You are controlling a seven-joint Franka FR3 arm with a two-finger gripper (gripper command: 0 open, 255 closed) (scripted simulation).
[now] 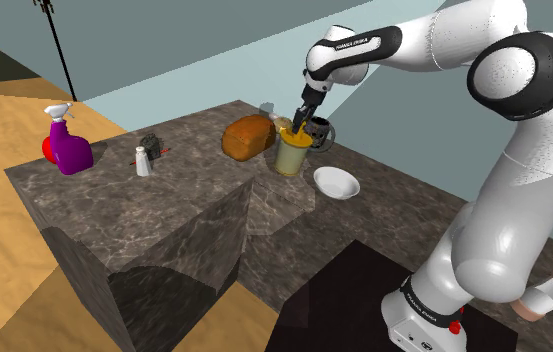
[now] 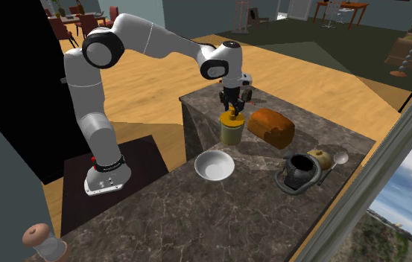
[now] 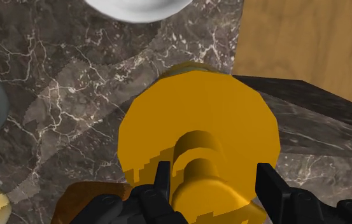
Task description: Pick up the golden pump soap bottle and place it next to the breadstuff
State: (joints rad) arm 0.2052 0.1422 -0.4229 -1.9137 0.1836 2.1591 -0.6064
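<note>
The golden pump soap bottle [image 1: 291, 152] [image 2: 232, 130] stands upright on the dark marble counter [image 1: 164, 200], close beside the brown bread loaf [image 1: 249, 135] [image 2: 271, 126]. My gripper [image 1: 299, 125] [image 2: 232, 108] [image 3: 212, 184] comes down from straight above. Its two fingers are open on either side of the pump head of the bottle [image 3: 200, 127]. The bottle's base looks to be at the counter surface. A brown sliver of the bread [image 3: 82, 197] shows next to my left finger.
A white bowl [image 1: 336, 182] [image 2: 214, 165] [image 3: 136, 7] sits near the bottle toward the stand. A dark mug [image 1: 320, 130] [image 2: 299, 170] stands behind the bottle. A purple spray bottle [image 1: 66, 145] and a small shaker [image 1: 143, 160] are at the counter's far end. The counter edge drops off beside the bottle.
</note>
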